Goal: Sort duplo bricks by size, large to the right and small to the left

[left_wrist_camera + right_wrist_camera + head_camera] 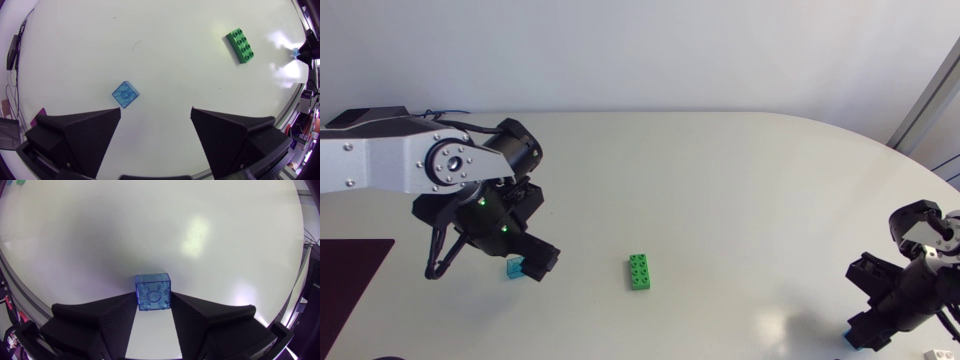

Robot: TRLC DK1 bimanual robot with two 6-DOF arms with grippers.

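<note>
Right now the left gripper point(156, 112) hangs low over the table point(740, 180) with its fingers spread wide and nothing between them. A small blue brick point(125, 94) lies just ahead of one finger's tip, off the gap between them and apart from both fingers, on the left part of the table.

The next move probably turns on the blue brick in the right gripper. The green brick point(240, 45) is the long one, and it sits near the middle of the table, well apart from either arm but nearer the left gripper. From that gripper it lies further ahead and off toward the other finger's side, with its long axis slanted across the gripper's line.

The right gripper point(153, 300) sits low near the right edge, with its fingers closed on the two sides of a second blue brick point(153, 292). That brick seems to rest on the table, though contact underneath is hard to judge.
</note>
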